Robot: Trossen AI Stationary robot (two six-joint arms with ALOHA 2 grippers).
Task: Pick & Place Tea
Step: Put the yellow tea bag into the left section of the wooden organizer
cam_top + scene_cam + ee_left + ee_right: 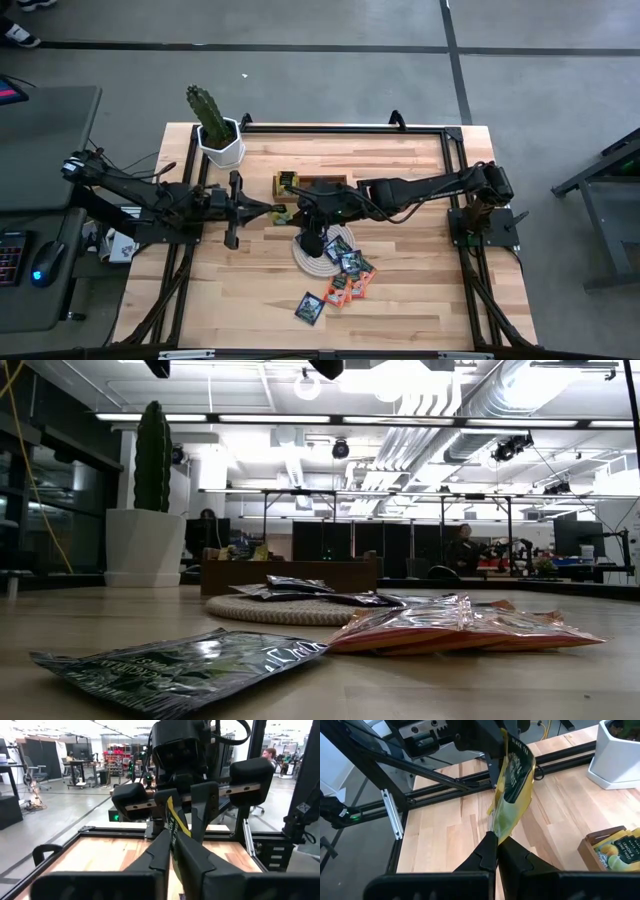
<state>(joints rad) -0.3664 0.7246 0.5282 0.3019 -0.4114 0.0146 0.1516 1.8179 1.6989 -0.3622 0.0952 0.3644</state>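
Above the wooden table (400,300), both tools (496,842) (172,837) pinching one yellow-green sachet (512,785).

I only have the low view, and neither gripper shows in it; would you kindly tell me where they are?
Observer: Over the table close by the wooden tray, the left gripper and the right gripper meet tip to tip.
Operator: Are they holding anything?
Observer: Both are shut on one yellow-green tea sachet, at opposite ends.
Operator: Is the tray empty?
Observer: No; yellow sachets sit in one compartment.
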